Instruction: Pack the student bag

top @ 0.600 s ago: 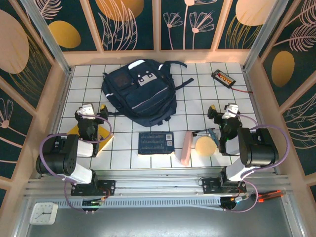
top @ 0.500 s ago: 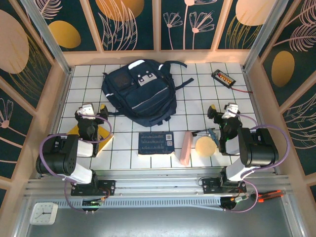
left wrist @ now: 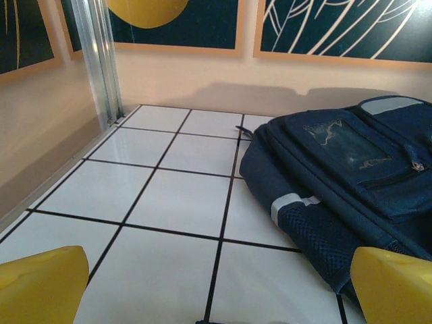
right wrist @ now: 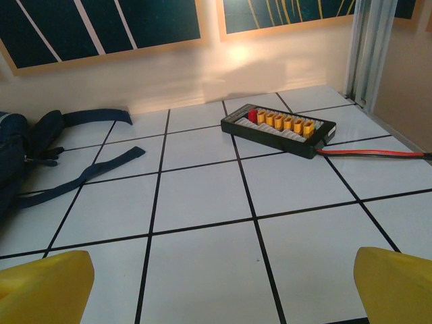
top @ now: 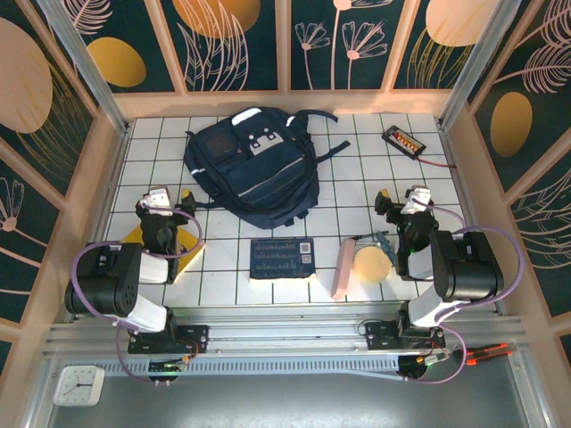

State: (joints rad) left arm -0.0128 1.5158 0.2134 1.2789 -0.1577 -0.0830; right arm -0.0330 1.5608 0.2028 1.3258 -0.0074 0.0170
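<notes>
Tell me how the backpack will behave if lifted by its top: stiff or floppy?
Probably floppy: the backpack is soft fabric lying slumped flat on the table, so it would likely sag around a grip. Its loose straps trail across the tiles and may drag or snag. Pushed, it would likely bunch rather than slide.

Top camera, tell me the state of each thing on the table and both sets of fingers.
backpack, lying flat, front up, looks closed
book, closed, lying flat
connector board, red wire attached
left fingers, open, empty
right fingers, open, empty
</notes>
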